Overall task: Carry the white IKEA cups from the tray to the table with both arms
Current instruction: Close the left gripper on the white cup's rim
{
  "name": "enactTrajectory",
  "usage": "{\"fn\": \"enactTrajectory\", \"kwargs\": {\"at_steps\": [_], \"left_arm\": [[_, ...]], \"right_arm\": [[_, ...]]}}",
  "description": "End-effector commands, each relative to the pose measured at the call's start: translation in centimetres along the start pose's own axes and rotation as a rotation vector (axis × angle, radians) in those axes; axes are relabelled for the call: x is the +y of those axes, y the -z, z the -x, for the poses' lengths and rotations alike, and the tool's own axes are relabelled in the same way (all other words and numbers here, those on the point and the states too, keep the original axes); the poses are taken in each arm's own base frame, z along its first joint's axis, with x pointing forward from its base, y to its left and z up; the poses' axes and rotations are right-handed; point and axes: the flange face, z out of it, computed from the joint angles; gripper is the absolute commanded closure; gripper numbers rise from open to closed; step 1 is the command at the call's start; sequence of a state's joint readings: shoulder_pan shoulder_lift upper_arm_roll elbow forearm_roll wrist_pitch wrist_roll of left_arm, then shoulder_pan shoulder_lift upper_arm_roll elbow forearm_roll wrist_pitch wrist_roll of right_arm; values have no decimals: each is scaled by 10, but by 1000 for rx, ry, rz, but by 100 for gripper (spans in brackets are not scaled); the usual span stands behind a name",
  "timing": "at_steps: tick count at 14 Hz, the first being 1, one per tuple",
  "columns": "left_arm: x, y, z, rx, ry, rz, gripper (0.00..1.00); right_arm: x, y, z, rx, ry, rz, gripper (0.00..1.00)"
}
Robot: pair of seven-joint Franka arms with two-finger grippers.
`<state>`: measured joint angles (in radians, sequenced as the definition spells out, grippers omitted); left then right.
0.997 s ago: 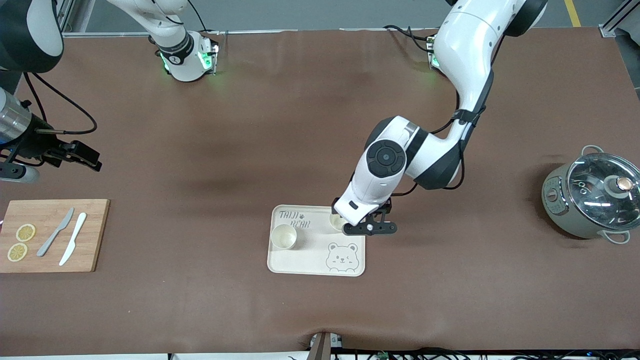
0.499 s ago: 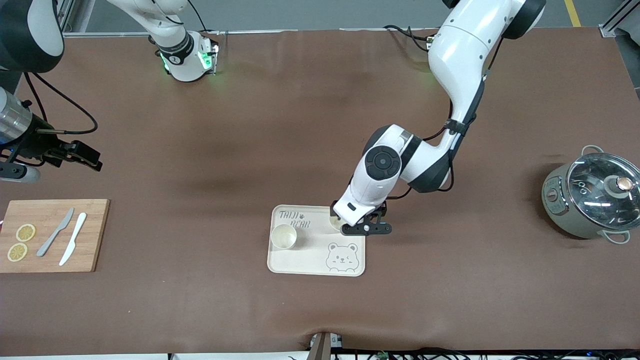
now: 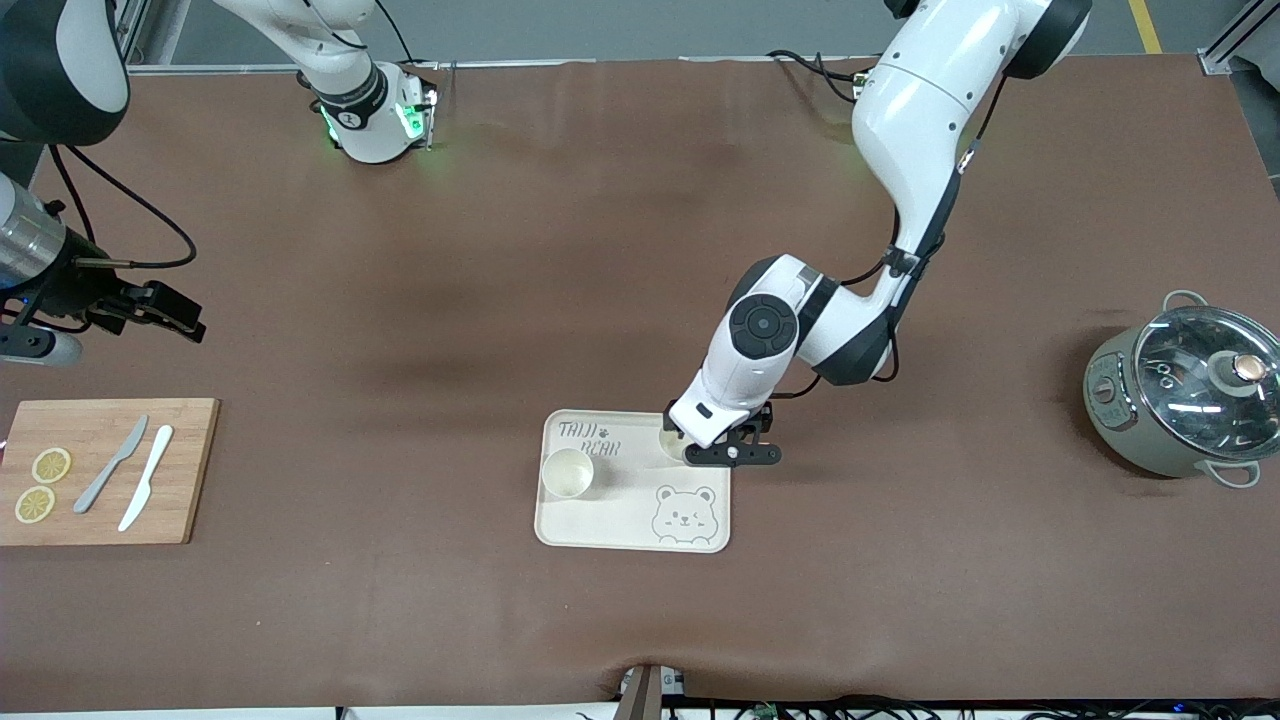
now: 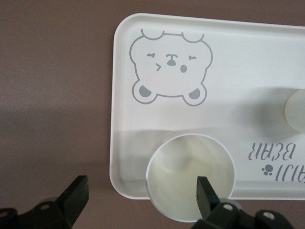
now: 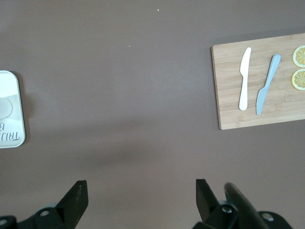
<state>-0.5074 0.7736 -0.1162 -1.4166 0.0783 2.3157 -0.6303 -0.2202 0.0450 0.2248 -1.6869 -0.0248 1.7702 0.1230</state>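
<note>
Presently, two white IKEA cups [image 3: 567, 472] [image 4: 189, 180] stand upright on the bear-printed tray [image 3: 630, 525]; the left end effector [image 4: 143, 196], fingers spread, hangs over the one at the tray corner, gripping nothing. Right end effector [image 5: 142, 199], also spread and empty, waits above bare bench [image 3: 400, 300] near the cutting board [image 3: 190, 470] at the right arm's end.

**Desk Layout**

The tray [image 3: 610, 530] lies mid-desk, carrying 2 cups: cup 1 [image 3: 567, 473] toward the right arm's end, cup 2 [image 4: 189, 176] under the left gripper [image 3: 733, 455]. The cutting board [image 3: 190, 470] holds 2 knives [image 3: 112, 464] and 2 lemon slices [image 3: 51, 465] at the right arm's end. The pot [image 3: 1185, 398] stands at the left arm's end.
</note>
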Motion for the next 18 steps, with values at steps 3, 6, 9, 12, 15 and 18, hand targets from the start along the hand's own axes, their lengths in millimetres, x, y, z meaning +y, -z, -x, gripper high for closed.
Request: {"fn": "enactTrajectory", "kwargs": {"at_steps": [3,6,9,12,15,18], "left_arm": [[-3,-3,5,38,-20,-23,0],[-4,-10,7,37,-28,-32,0],[-5,-14,8,49,-31,-54,0],[-6,-22,10,57,-34,-46,0],[-4,-24,11,59,-35,-41,0],[2,-30,15,61,-42,-38,0]], "right_arm": [[-1,1,-1,1,16,8,0],[-1,1,-1,1,15,6,0],[-1,0,-1,-1,15,6,0],[-1,0,-1,-1,15,6,0],[-1,-1,-1,-2,14,6,0],[0,-2,-1,-4,14,6,0]]}}
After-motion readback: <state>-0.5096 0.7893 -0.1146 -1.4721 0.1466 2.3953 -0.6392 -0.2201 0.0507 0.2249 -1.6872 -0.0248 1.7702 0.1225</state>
